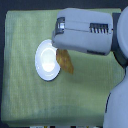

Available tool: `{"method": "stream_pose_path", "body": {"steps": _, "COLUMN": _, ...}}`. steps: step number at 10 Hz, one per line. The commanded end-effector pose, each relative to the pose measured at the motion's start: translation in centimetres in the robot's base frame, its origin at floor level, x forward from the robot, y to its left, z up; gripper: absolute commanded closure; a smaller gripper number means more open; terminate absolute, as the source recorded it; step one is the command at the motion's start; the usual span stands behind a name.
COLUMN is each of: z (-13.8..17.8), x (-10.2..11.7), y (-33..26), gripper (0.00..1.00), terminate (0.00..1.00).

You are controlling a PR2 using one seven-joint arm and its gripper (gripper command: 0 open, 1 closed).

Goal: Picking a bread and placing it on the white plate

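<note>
The white plate lies on the green cloth, left of centre in the exterior view. The bread, a golden-brown pastry, sits at the plate's right rim; its lower end points to the lower right and its upper end disappears under my arm. My grey arm reaches in from the exterior view's right and ends above the plate's upper right edge. My gripper is at that end, right over the bread's upper tip. The arm's shell hides its fingers, so I cannot tell whether they hold the bread.
A green cloth covers the table almost to its edges. The robot's white body fills the lower right corner of the exterior view. A dark strip runs along the bottom edge.
</note>
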State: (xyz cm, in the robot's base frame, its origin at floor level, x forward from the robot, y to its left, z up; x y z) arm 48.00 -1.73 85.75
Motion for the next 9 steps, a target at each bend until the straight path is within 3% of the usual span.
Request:
{"method": "stream_pose_path", "body": {"steps": 1, "z": -2.2, "x": 0.5, "y": 5.7, "gripper": 1.0, "terminate": 0.0}}
{"method": "stream_pose_path", "body": {"steps": 7, "z": -4.9, "x": 2.6, "y": 10.1, "gripper": 1.0, "terminate": 0.0}}
{"method": "stream_pose_path", "body": {"steps": 9, "z": -5.3, "x": 2.5, "y": 10.6, "gripper": 1.0, "terminate": 0.0}}
